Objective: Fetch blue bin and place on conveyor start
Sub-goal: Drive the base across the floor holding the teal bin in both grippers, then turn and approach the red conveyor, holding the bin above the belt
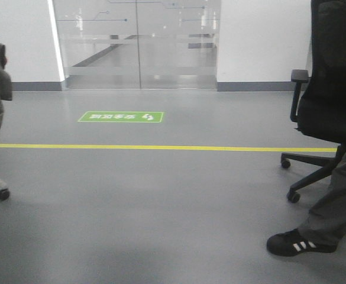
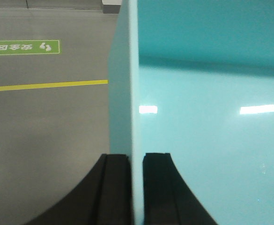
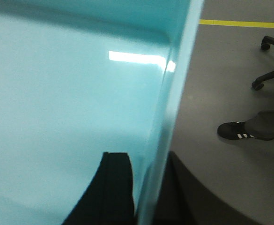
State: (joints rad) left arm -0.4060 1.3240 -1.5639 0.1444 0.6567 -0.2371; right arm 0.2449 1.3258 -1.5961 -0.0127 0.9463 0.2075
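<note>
The blue bin [image 2: 207,112] is a pale turquoise tub, held up over the grey floor. My left gripper [image 2: 137,161] is shut on its left wall, one finger outside and one inside. My right gripper [image 3: 148,161] is shut on its right wall [image 3: 174,103], one finger inside the bin and one outside. The bin's smooth inside [image 3: 66,93] fills most of both wrist views and looks empty. The bin and both grippers do not show in the front view. The conveyor start is out of view.
Grey floor with a yellow line [image 1: 161,147] and a green floor sign [image 1: 120,117] ahead. Glass doors [image 1: 137,41] at the back. A black office chair [image 1: 323,106] and a person's leg and shoe [image 1: 300,242] stand at right. Another chair's wheel [image 1: 3,193] is at left.
</note>
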